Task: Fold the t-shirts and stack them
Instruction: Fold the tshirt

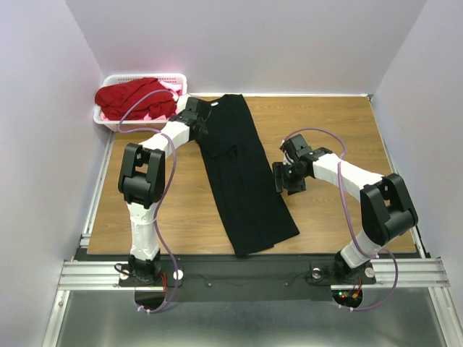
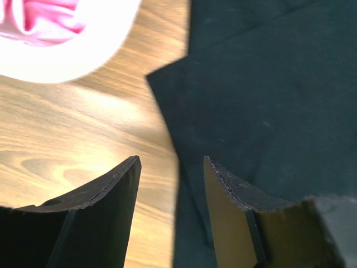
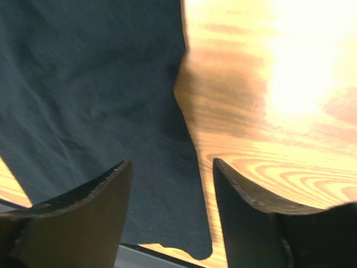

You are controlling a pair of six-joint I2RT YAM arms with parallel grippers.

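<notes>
Your left gripper [image 2: 172, 162] and right gripper [image 3: 171, 164] straddle edges of the black t-shirt [image 1: 246, 181], fingers spread, seemingly poised to pinch for folding

Black-and-white arms [image 1: 141, 173] (purple cables [image 1: 315, 130])

The black t-shirt [image 1: 246, 177] contrasts with the red t-shirt [image 1: 134, 97] (pink cloth [image 2: 50, 19] too), white basket [image 1: 119, 76], wood-grain table [image 1: 340, 130].
</notes>
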